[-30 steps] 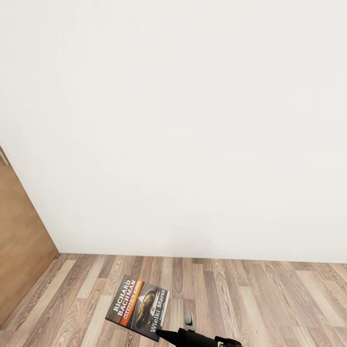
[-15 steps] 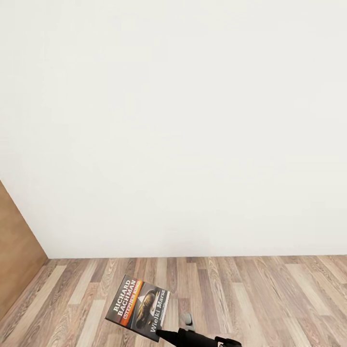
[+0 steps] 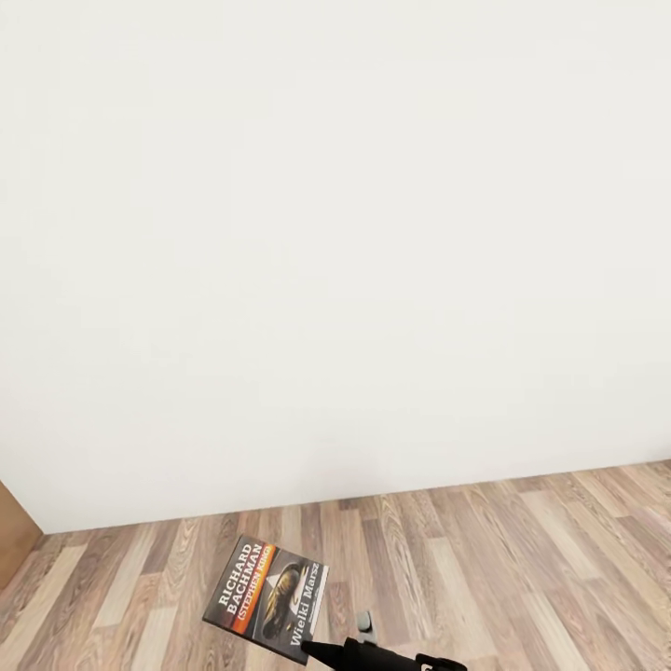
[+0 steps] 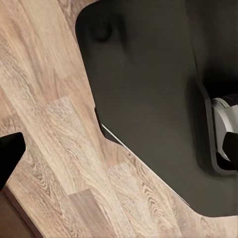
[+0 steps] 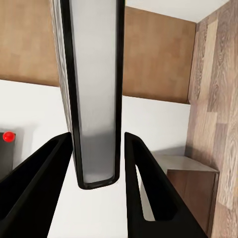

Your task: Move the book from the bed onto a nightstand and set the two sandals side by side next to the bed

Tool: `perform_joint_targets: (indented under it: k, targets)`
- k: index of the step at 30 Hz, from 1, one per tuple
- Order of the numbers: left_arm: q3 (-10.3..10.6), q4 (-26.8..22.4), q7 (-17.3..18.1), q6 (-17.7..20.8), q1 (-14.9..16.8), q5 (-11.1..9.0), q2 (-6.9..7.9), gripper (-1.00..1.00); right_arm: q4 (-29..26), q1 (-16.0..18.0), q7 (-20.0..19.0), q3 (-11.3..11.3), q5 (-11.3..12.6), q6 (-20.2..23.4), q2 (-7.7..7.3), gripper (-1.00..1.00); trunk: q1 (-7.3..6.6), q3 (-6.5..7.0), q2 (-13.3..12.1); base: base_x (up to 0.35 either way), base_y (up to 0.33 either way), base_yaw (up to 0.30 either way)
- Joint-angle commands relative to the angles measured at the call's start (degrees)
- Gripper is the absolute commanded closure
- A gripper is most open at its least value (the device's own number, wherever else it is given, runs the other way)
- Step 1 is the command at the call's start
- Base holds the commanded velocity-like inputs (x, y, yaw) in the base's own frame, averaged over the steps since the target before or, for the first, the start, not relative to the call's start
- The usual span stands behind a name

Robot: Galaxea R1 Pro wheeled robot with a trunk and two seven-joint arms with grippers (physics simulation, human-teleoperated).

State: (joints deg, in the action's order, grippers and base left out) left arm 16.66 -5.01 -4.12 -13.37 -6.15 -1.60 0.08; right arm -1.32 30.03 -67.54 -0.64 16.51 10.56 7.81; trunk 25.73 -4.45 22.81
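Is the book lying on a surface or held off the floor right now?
Held off the floor. The right gripper has its fingers on both sides of the book, which hangs above the wood-plank floor in the head view.

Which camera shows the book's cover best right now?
The head view: the book faces the camera, cover lettering readable, pinched at its lower corner by the right gripper. The right wrist view shows it edge-on between the fingers.

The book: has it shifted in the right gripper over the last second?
No. The book sits at the same spot against the right gripper. Only the wall and floor slid across the head view, so the camera turned.
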Motion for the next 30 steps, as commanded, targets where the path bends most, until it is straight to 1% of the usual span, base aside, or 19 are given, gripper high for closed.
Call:
perform_joint_targets:
  k: [1, 6, 10, 20, 25, 30]
  targets:
    - [0.5, -0.1, -0.4, -0.1, 0.0, -0.2, 0.01, -1.0, 0.0, 0.0, -0.1, 0.0, 0.4, 0.6, 0.01, 1.0, 0.06, -0.13, 0.1, 0.214, 0.126, -0.247]
    - [0.5, -0.1, -0.4, -0.1, 0.0, -0.2, 0.01, -1.0, 0.0, 0.0, -0.1, 0.0, 0.4, 0.6, 0.01, 1.0, 0.06, -0.27, 0.1, 0.193, 0.073, -0.257]
    - [0.5, -0.1, -0.4, -0.1, 0.0, -0.2, 0.01, -1.0, 0.0, 0.0, -0.1, 0.0, 0.4, 0.6, 0.01, 1.0, 0.06, -0.38, 0.1, 0.098, 0.026, -0.265]
    - [0.5, -0.1, -0.4, -0.1, 0.0, -0.2, 0.01, -1.0, 0.0, 0.0, -0.1, 0.1, 0.4, 0.6, -0.06, 1.0, 0.06, -0.66, 0.1, 0.027, 0.007, -0.269]
    - [0.5, -0.1, -0.4, -0.1, 0.0, -0.2, 0.01, -1.0, 0.0, 0.0, -0.1, 0.1, 0.5, 0.6, -0.71, 1.0, 0.06, -0.8, 0.1, 0.005, 0.001, -0.271]
    - [0.5, -0.1, -0.4, -0.1, 0.0, -0.2, 0.01, -1.0, 0.0, 0.0, -0.1, 0.1, 0.5, 0.6, -0.96, 1.0, 0.06, -0.92, 0.1, 0.001, 0.0, -0.273]
